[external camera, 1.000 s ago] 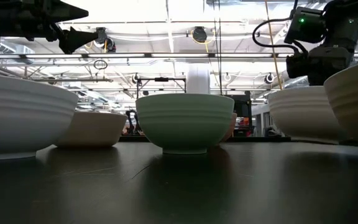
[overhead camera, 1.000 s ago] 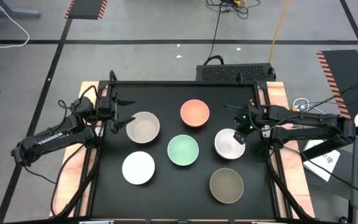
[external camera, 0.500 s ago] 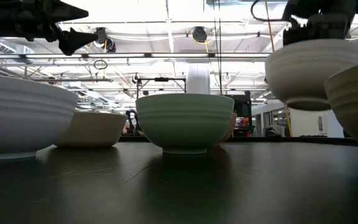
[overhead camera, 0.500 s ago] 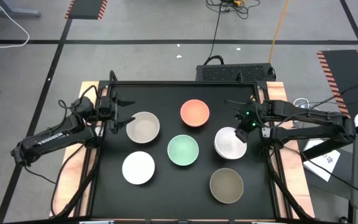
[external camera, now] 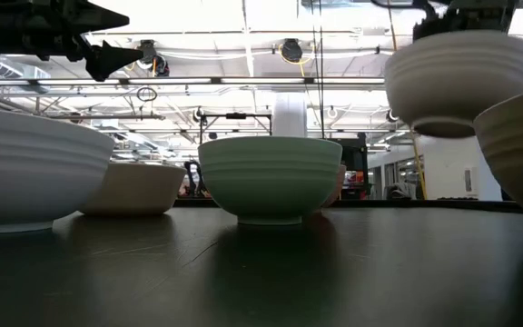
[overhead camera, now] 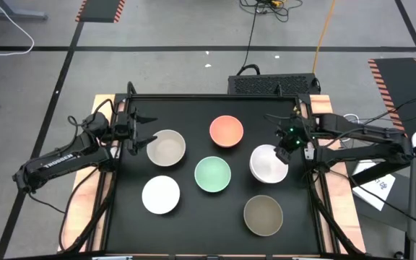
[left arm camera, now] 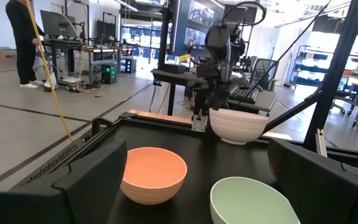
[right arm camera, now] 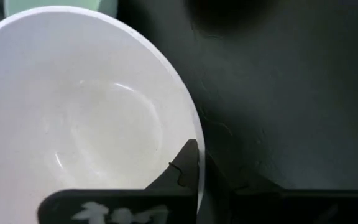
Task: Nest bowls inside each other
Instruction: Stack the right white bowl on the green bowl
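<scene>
Several small bowls stand upright on their bases on the black table point(overhead camera: 193, 224): coral-pink point(overhead camera: 226, 131), mint-green point(overhead camera: 213, 174), beige-grey point(overhead camera: 166, 148), white point(overhead camera: 160, 194) and olive-tan point(overhead camera: 263, 214). My right gripper point(overhead camera: 287, 144) is shut on a second white bowl point(overhead camera: 268, 165), which hangs above the table at the right point(external camera: 461, 80). My left gripper point(overhead camera: 140, 130) stands open above the table's far left, beside the beige-grey bowl, and touches nothing. The left wrist view shows the coral bowl point(left arm camera: 153, 174), the mint bowl point(left arm camera: 253, 200) and the raised white bowl point(left arm camera: 238, 124). My right gripper pinches the white bowl's rim point(right arm camera: 197, 140) on the side toward the table's far right corner. One finger point(right arm camera: 187, 163) is inside the bowl and the other outside. The fingers slant down from the table's right. The bowl is lifted clear, opening up and about level.
A raised frame point(overhead camera: 215, 97) runs around the black table. Bare table lies between the bowls and along the near edge. A person point(left arm camera: 23, 37) stands in the room far behind the table, beyond stands and desks.
My right gripper has risen with the white bowl, staying shut. The bowl stood on the table a second ago and now hangs clear above it, still opening up.
</scene>
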Tool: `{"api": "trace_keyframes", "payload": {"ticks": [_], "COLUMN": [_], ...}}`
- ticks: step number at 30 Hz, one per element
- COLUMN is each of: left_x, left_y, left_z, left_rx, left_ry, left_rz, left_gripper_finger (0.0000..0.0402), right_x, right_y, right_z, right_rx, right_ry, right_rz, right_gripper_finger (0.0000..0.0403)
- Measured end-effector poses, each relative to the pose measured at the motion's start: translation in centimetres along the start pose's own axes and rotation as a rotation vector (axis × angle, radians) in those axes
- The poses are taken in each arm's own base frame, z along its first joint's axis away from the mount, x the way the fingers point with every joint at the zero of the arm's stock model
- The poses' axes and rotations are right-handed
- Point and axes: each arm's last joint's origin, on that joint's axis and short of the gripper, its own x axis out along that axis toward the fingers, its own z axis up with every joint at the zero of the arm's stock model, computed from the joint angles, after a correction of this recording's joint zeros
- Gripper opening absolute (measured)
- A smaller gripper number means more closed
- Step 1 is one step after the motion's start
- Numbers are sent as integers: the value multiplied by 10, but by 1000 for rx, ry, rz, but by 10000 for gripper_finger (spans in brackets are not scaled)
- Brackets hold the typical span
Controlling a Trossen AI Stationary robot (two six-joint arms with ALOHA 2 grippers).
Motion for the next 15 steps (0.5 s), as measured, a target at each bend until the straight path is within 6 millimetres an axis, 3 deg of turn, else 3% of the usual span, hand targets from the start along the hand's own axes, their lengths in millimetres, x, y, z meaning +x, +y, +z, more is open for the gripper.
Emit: {"api": "trace_keyframes", "payload": {"ticks": [15], "left_x": [0], "left_y": [0], "left_z": [0], "left_rx": [0], "left_ry": [-3], "left_rz": [7], "left_gripper_finger": [392], "right_x": [-38], "right_y": [25], "right_z": [44], "right_rx": [-145], "right_ry": [-20], "right_rz": [-24], "right_gripper_finger": [0]}}
